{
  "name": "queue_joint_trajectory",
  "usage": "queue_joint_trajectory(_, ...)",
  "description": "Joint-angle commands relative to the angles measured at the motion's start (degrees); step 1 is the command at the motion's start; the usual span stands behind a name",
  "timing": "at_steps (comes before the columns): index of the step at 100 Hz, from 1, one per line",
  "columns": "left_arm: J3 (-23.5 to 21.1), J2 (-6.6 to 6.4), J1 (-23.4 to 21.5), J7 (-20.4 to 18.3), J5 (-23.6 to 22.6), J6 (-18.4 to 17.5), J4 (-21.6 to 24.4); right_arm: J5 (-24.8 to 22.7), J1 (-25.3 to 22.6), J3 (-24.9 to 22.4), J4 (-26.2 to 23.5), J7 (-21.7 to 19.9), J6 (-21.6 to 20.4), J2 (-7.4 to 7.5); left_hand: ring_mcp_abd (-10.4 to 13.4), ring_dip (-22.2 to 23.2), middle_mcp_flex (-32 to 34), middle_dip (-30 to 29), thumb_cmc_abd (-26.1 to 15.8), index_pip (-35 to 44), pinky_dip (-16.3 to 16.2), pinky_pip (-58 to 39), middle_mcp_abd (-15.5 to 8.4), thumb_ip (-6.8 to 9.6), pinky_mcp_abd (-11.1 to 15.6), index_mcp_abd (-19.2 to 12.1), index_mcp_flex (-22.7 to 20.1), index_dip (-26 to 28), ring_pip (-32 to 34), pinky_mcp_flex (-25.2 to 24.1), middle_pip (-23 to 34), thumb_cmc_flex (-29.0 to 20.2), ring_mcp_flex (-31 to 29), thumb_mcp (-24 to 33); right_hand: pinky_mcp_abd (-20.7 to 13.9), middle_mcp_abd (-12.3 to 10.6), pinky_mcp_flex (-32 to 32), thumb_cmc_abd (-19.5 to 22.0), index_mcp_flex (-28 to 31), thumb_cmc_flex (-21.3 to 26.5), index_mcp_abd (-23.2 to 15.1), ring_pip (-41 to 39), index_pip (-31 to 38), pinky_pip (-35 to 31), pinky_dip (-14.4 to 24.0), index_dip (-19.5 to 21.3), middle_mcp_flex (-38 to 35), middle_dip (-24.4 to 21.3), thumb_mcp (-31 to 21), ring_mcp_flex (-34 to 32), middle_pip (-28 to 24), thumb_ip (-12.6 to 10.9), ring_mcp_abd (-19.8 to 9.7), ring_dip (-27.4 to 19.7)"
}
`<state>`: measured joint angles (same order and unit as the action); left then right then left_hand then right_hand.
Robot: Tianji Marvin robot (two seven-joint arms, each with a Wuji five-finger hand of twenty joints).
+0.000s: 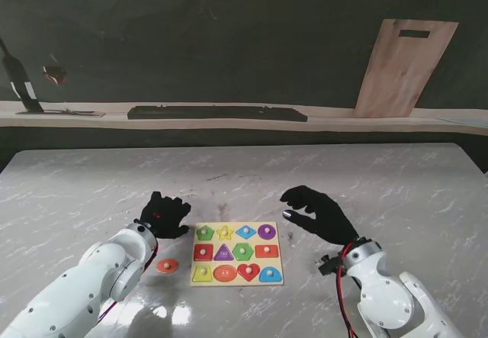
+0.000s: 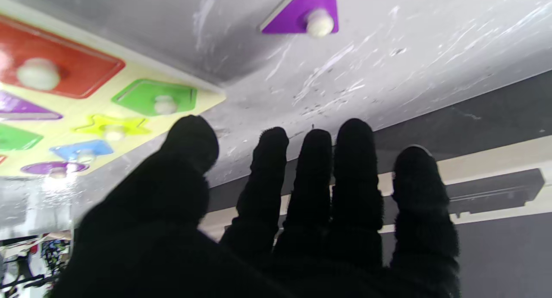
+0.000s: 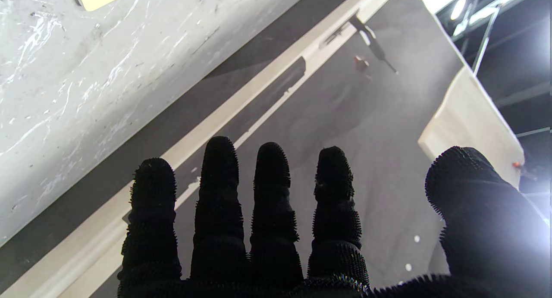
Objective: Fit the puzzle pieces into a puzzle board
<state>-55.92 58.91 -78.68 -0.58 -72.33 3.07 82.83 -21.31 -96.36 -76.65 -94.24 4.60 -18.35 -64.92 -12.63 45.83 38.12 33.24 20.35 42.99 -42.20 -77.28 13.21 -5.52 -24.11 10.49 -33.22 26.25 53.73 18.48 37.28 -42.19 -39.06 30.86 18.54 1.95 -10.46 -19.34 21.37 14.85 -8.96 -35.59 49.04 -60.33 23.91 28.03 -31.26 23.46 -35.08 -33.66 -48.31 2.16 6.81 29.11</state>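
A: What is the surface like, and the room behind it?

B: A white marbled counter, glossy near me. Behind it runs a pale ledge against a dark wall; on the ledge, from left to right, stand a dark stand, a long black bar and a leaning wooden board.

A: And on the counter, left to right?

B: The left robot hand, black-gloved, fingers spread, holding nothing, hovers just left of the puzzle board. Nearer to me, an orange round piece lies loose on the counter, just left of the board. The left wrist view also shows a purple triangle lying on the counter, apart from the board.

A: How does the board lie?

B: Flat, nearly square, its edges roughly in line with the counter's; its slightly longer axis runs left to right. Coloured shapes fill three rows of four.

A: The right side?

B: The right robot hand hovers beside the board's far right corner, fingers apart and loosely curled, empty.
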Motion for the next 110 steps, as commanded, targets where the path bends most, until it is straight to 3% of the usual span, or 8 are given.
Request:
queue_joint_trajectory(1,-0.3,-0.61,-0.9,-0.3,-0.2,0.9,-0.6,-0.1,-0.3,0.2,-0.3,0.0,0.1,-0.11,1.3,0.0,-0.8,-0.1,1.6,1.1,0.6,0.4,0.3,-0.3,2.0,-0.6,2.3,0.0,-0.6,-0.7,0.0,-1.0,0.9,2.8,-0.7,-1.2,0.7,1.4,1.6,1.2,-0.8,-0.8,1.0,-0.9,0.6,0.4,-1.3,0.6,0.8,-0.3,-0.4,-0.5,-1.2,0.3)
queue_joint_trajectory(23,-1.3,-0.65,-2.0,0.1,-0.2,2.5,-1.8,-0.2,-0.4,0.1,-0.3,0.1,0.0,-0.13,1.3,-0.5,-0.1,-1.0,1.8,1.0,0.6,0.6,0.3,-1.7,2.0,-0.6,1.7,-1.3,-1.4,-1.0,-0.8,-0.4,0.8,4.6,-0.8,-1.1,0.6,1.4,1.5,1.2,-0.8,-0.8,1.0,-0.9,0.6,0.4,-1.3,0.6,0.8,-0.3,-0.4,-0.5,-1.2,0.3)
queue_joint_trajectory(37,-2.0,-0.75,-2.6,1.0,-0.8,2.5,-2.4,-0.3,-0.4,0.1,-0.3,0.2,0.0,-0.13,1.3,-0.8,-1.9,-1.5,-0.3,-0.6,1.0,1.4,0.1,-0.72,2.3,-0.5,2.7,-1.8,-2.4,-2.1,-1.6,0.8,2.1,4.4,-0.8,-1.3,0.6,1.4,1.6,1.2,-0.8,-0.8,1.0,-0.9,0.6,0.4,-1.4,0.6,0.8,-0.3,-0.4,-0.5,-1.2,0.3)
queue_joint_trajectory(49,-2.6,-0.87,-3.0,0.9,-1.6,2.4,-2.2,-0.2,-0.3,0.2,-0.3,0.1,0.1,-0.12,1.7,-1.0,-2.6,-1.9,0.3,-1.5,1.2,1.9,-0.1,0.02,2.5,-0.6,3.3,-1.9,-3.1,-2.5,-2.1,-0.4,2.7,5.6,-0.7,-1.2,0.7,1.4,1.6,1.2,-0.7,-0.8,1.0,-0.9,0.6,0.4,-1.3,0.6,0.8,-0.2,-0.4,-0.5,-1.2,0.3)
queue_joint_trajectory(73,-1.8,-0.86,-2.3,0.8,-1.2,2.8,-3.0,-0.3,-0.4,0.1,-0.3,0.2,0.0,-0.14,2.0,-1.0,-2.1,-2.3,2.3,-1.7,1.4,2.1,-0.3,-1.43,2.6,-0.8,3.5,-2.1,-3.3,-2.6,-2.0,-3.0,2.2,8.2,-0.8,-1.3,0.6,1.4,1.6,1.2,-0.7,-0.8,1.0,-0.9,0.6,0.4,-1.4,0.6,0.8,-0.3,-0.4,-0.5,-1.2,0.3)
queue_joint_trajectory(78,-1.3,-0.82,-1.9,1.0,-0.9,3.1,-3.5,-0.4,-0.4,0.1,-0.3,0.3,0.0,-0.14,2.0,-1.1,-2.6,-2.5,1.3,-3.2,1.4,2.2,-0.3,-0.24,2.7,-0.8,5.0,-2.5,-3.6,-2.7,-2.1,-2.1,2.6,9.3,-0.8,-1.2,0.6,1.4,1.7,1.2,-0.7,-0.8,1.0,-0.9,0.6,0.4,-1.4,0.6,0.8,-0.3,-0.4,-0.5,-1.2,0.3)
queue_joint_trajectory(87,-0.4,-0.74,-1.3,1.4,-0.3,3.9,-4.3,-0.4,-0.4,0.0,-0.3,0.3,0.0,-0.14,1.8,-1.3,-2.7,-2.7,1.3,-3.2,1.7,2.6,-0.3,0.13,2.8,-0.8,4.9,-2.3,-4.0,-2.8,-2.2,-2.5,2.8,9.8,-0.8,-1.2,0.7,1.4,1.6,1.2,-0.8,-0.8,1.0,-0.9,0.6,0.4,-1.3,0.6,0.8,-0.2,-0.4,-0.5,-1.2,0.3)
queue_joint_trajectory(110,0.8,-0.73,-0.4,1.6,0.2,4.7,-5.4,-0.5,-0.4,0.0,-0.3,0.4,0.1,-0.16,2.0,-2.2,-0.8,-2.6,4.9,2.6,1.8,2.4,-0.4,-3.23,2.9,-1.2,4.5,-0.7,-4.3,-2.4,-0.9,-5.1,1.6,9.1,-0.8,-1.2,0.7,1.4,1.6,1.2,-0.7,-0.8,1.0,-0.9,0.6,0.4,-1.4,0.6,0.8,-0.3,-0.4,-0.5,-1.3,0.3)
